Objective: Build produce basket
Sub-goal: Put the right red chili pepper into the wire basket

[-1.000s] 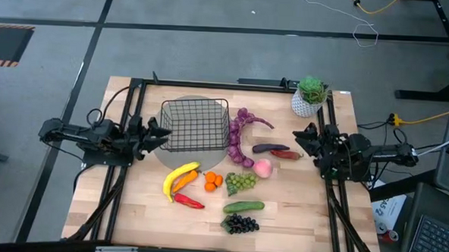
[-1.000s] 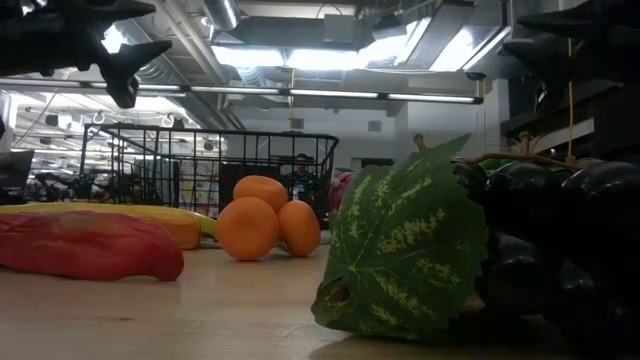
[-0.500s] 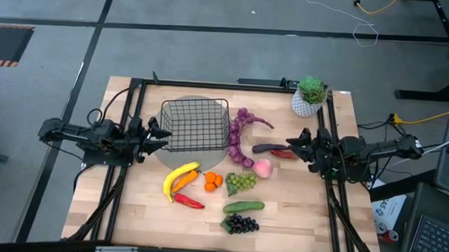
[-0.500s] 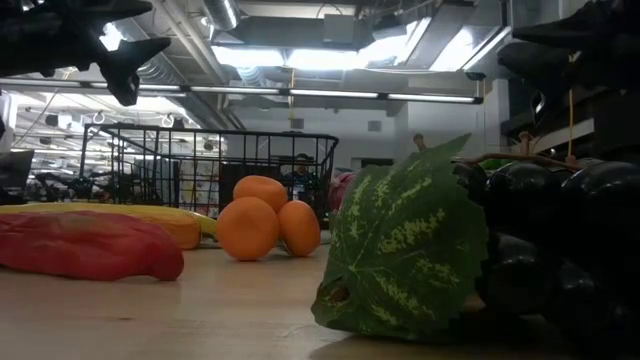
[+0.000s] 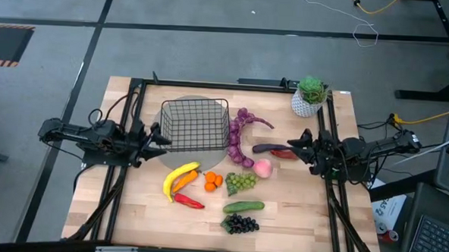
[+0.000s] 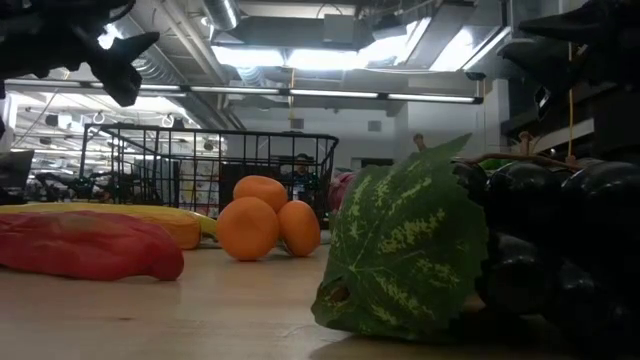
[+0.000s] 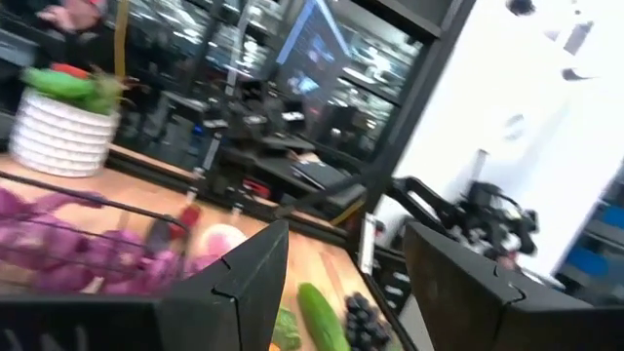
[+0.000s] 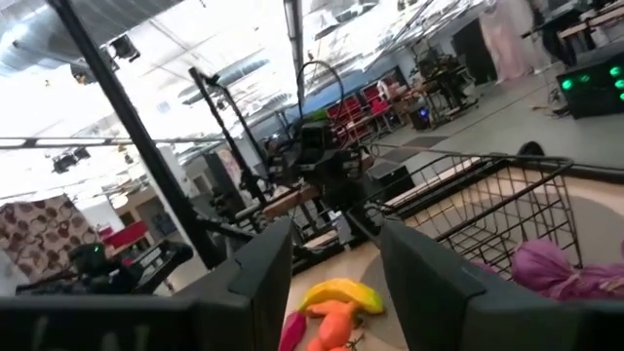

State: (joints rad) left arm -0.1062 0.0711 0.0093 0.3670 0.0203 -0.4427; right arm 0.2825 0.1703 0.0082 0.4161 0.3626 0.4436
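The black wire basket [image 5: 196, 125] stands on the table at the far left-centre, on a grey round mat. The produce lies on the table beside and in front of it: purple bulbs [image 5: 238, 134], a dark chilli [image 5: 267, 148], a red chilli [image 5: 285, 154], a peach [image 5: 262, 168], green grapes [image 5: 241, 181], oranges [image 5: 213, 181], a banana [image 5: 178, 176], a second red chilli [image 5: 189, 202], a cucumber [image 5: 244, 207] and dark grapes [image 5: 241, 225]. My left gripper [image 5: 160, 137] is open and empty at the basket's left side, above the table [image 7: 346, 244]. My right gripper [image 5: 292, 146] is open and empty, just right of the dark and red chillies [image 8: 336, 239].
A white pot with a green plant [image 5: 309, 96] stands at the far right corner. Black frame rails [image 5: 134, 107] run along the table's left, right and far sides. Bare wood lies along the near edge [image 5: 304, 221].
My right gripper has gone toward the table's left and a little toward the near edge, up to the dark and red chillies. My left gripper has moved slightly toward the table's near edge. The basket and produce have stayed where they were.
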